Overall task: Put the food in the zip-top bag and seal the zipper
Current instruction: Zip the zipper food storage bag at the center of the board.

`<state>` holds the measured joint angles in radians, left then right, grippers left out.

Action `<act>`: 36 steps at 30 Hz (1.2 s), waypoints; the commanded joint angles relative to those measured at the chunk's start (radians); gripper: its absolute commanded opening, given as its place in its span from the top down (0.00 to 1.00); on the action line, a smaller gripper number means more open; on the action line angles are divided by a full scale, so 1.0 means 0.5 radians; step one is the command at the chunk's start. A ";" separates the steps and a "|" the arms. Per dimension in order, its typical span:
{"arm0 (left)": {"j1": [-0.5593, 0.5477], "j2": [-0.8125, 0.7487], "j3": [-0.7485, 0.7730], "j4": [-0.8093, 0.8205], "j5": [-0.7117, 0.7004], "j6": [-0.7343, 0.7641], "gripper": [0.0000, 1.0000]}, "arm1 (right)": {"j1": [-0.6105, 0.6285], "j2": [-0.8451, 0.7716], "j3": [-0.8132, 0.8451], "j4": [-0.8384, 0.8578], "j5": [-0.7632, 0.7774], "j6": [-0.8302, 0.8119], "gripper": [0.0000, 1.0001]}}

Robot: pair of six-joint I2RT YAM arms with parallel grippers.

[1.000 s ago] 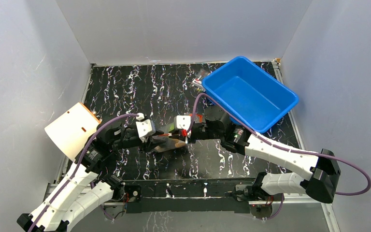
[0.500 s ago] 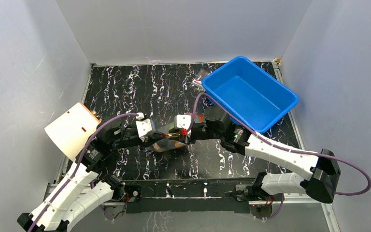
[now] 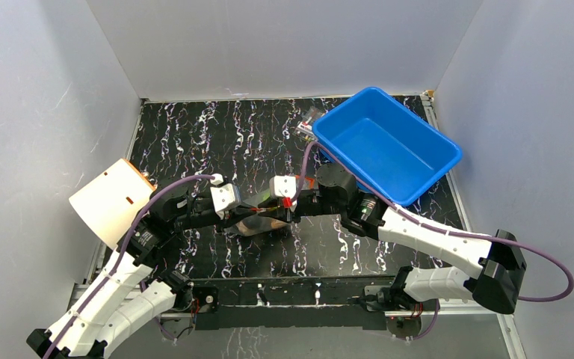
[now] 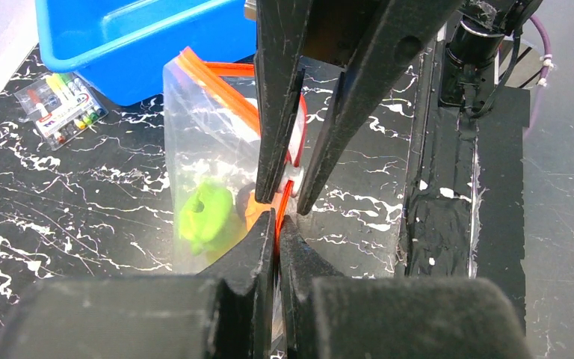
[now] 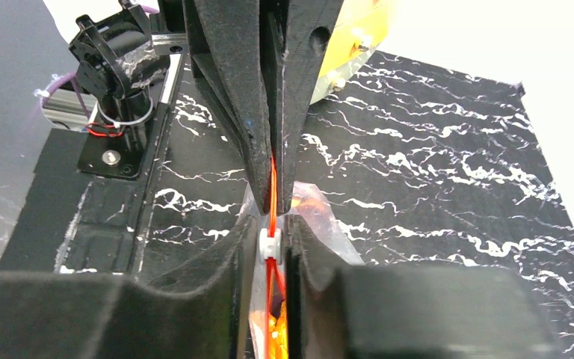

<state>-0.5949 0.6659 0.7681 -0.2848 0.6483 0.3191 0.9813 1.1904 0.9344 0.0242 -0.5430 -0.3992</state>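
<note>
Red-orange zipper (image 4: 223, 91) clamped in closed left tool (image 4: 276, 226); right tool (image 5: 270, 224) pinches slider (image 5: 270, 244) just beside.

Clear crinkly zip-top bag (image 4: 194, 142) is held edge-up, red-orange zipper (image 4: 220, 86) stretched taut along the top, with a green food piece (image 4: 203, 217) and an orange food piece (image 4: 252, 217) seen inside it.

No text, number or brand can be read on anything in view.
</note>
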 commanded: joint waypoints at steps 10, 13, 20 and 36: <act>0.005 -0.109 0.028 0.003 0.066 0.086 1.00 | -0.002 -0.015 0.049 -0.048 0.171 -0.134 1.00; 0.003 -0.142 0.032 -0.016 0.052 0.081 1.00 | -0.005 -0.032 0.051 -0.127 0.226 -0.185 1.00; 0.001 -0.229 0.057 -0.025 -0.074 0.114 1.00 | -0.034 -0.061 0.071 -0.273 0.284 -0.261 1.00; 0.003 -0.314 0.116 -0.164 -0.365 0.173 1.00 | -0.211 -0.186 0.093 -0.609 0.368 -0.366 1.00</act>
<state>-0.5949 0.5537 0.7723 -0.3595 0.5266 0.3817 0.9161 1.1370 0.9428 -0.1646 -0.4595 -0.5430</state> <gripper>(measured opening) 0.010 0.096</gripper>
